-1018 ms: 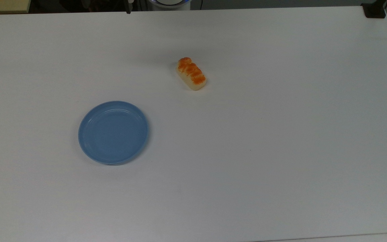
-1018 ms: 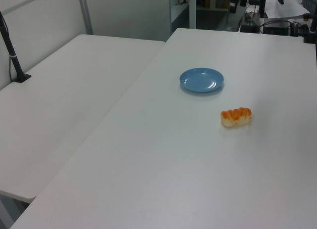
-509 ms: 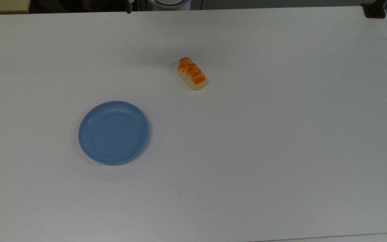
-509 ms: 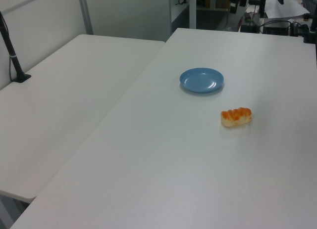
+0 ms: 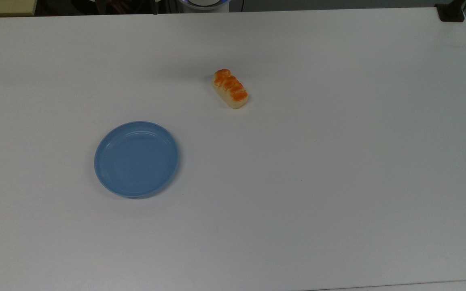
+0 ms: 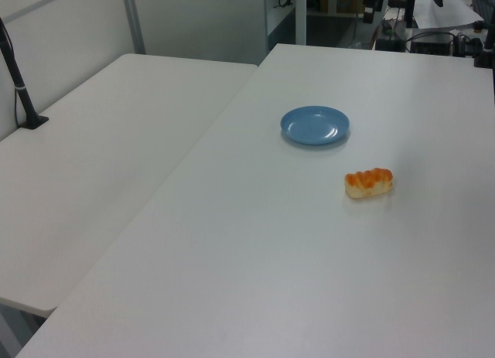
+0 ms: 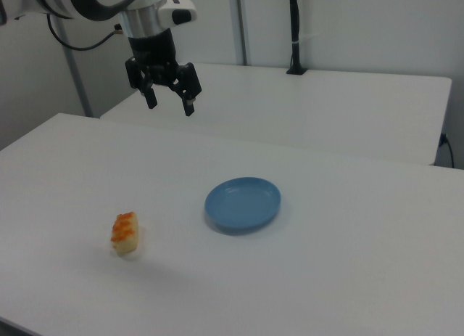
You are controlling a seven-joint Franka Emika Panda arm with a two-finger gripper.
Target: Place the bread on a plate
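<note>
Set against the pictures from a second and half a second ago, the top view and the left view match: the bread (image 5: 230,89) and the plate (image 5: 136,159) lie exactly where they lay, and nothing on the table (image 5: 338,161) has shifted. In the top view the bread sits at about 2 o'clock from the plate, well apart from it, resting on the bare white tabletop with its long axis running from 11 o'clock to 5 o'clock and its glossy orange-brown top facing up. In the left view the bread (image 6: 369,182) lies at about 5 o'clock from the plate (image 6: 315,125); in the right view the bread (image 7: 125,233) lies at about 8 o'clock from the plate (image 7: 242,203). The plate is light blue, round and shallow, flat on the table, and holds nothing; its raised rim and faint inner rings show in the top view. In the right view the gripper (image 7: 168,101) hangs in the air high above the table, at about 11 o'clock from the plate and roughly 1 o'clock from the bread, well apart from both, its two black fingers (image 7: 188,104) pointing down, spread apart with nothing between them. A second white table (image 6: 100,141) stands alongside, with a black post (image 6: 19,87) on it.
</note>
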